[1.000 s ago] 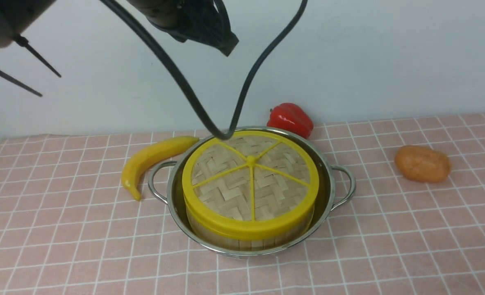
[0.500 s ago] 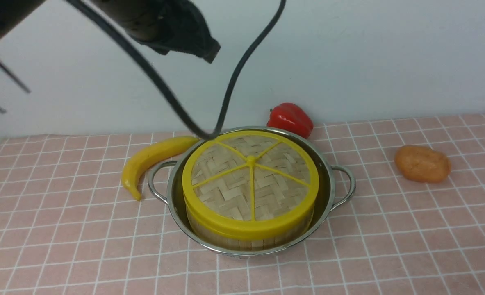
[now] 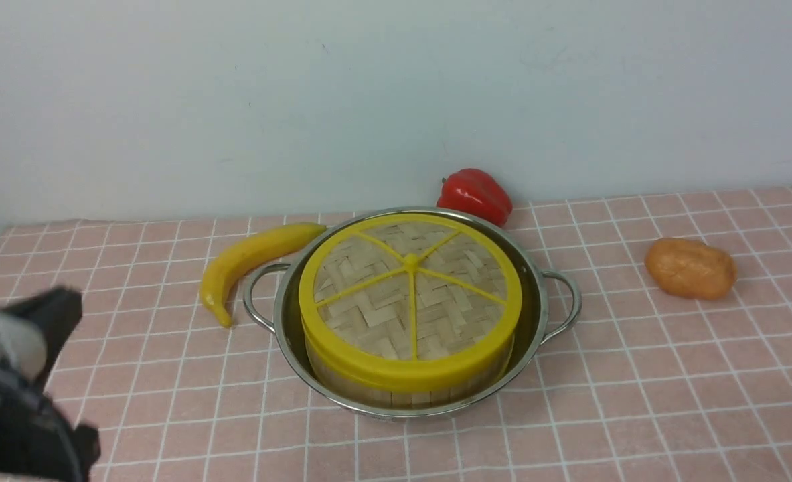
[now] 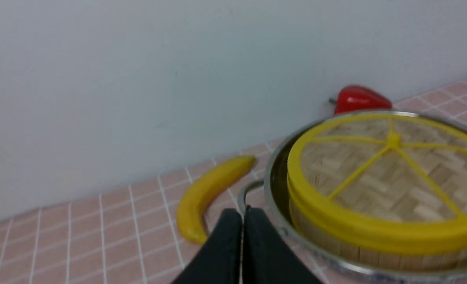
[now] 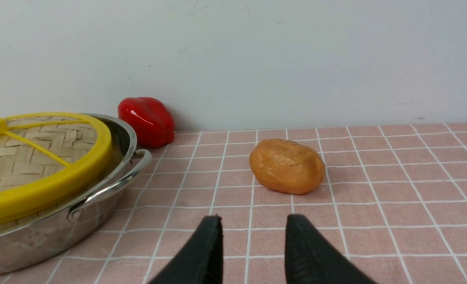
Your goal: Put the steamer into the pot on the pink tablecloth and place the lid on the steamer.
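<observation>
The steel pot (image 3: pixel 537 314) stands mid-table on the pink tablecloth (image 3: pixel 637 402). The steamer (image 3: pixel 396 396) sits inside it, and only its pale wooden wall shows. The woven lid (image 3: pixel 409 294) with its yellow rim lies flat on top and hides the steamer's contents. My left gripper (image 4: pixel 243 212) is shut on nothing, its fingers pressed together, high above the table, well left of the pot. In the front view it is a blurred dark shape (image 3: pixel 27 375) at the lower left. My right gripper (image 5: pixel 253 223) is open and empty over the cloth, right of the pot.
A yellow banana (image 3: pixel 248 258) lies left of the pot, close to its handle. A red pepper (image 3: pixel 474 193) sits behind the pot by the wall. An orange-brown potato (image 3: pixel 690 268) lies to the right, just ahead of my right gripper. The wall bounds the far side.
My left arm and its cable have left the space above the pot and dropped to the lower left corner of the front view. Pot, steamer and lid have not moved.
</observation>
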Available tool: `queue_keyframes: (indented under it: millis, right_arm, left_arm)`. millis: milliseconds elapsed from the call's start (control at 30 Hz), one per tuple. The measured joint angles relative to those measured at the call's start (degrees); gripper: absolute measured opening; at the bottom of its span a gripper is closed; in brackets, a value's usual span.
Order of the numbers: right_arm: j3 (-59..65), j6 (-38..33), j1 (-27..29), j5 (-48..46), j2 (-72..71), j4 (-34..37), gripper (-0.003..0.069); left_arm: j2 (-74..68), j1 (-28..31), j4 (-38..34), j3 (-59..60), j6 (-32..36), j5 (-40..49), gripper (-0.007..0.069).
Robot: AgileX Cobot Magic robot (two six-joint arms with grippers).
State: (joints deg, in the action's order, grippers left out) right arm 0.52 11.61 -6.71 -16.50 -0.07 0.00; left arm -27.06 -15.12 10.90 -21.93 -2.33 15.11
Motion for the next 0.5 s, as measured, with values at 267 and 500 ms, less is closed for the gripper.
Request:
queue_keyframes:
  millis: [267, 500]
  right_arm:
    - [0.0, 0.0, 0.0, 0.0, 0.0, 0.0, 0.0243]
    - [0.0, 0.0, 0.0, 0.0, 0.0, 0.0, 0.0243]
  left_arm:
    - [18.2, 5.9, 0.0, 17.6, -0.7, 0.0, 0.0012]
    - [26.1, 12.3, -2.3, 22.3, -1.2, 2.3, 0.0022]
